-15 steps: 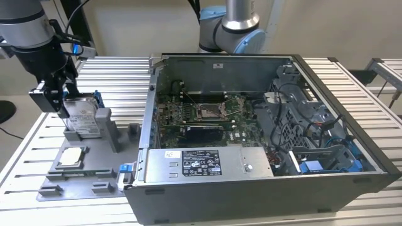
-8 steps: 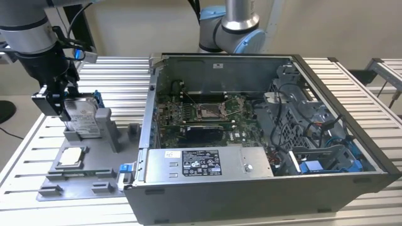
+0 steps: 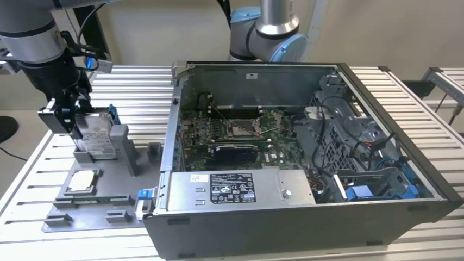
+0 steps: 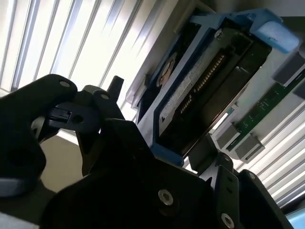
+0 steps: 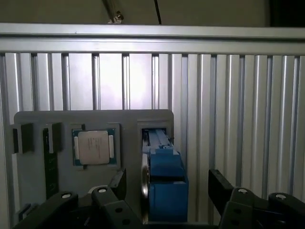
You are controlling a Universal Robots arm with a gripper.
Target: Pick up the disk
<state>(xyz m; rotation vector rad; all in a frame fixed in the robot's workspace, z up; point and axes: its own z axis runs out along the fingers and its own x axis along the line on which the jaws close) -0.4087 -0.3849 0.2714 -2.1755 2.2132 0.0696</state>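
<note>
My jaws stood apart with the disk [image 5: 164, 191] upright between them in its grey holder [image 3: 121, 142] (a gap showed on one side), so I judged I should centre before closing squarely on its blue-framed edges.

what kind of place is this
Likely a robotics lab bench for computer assembly: an open computer case, motherboard bared, on a slatted metal table; a grey fixture plate holding the disk upright; a robot arm over it.
</note>
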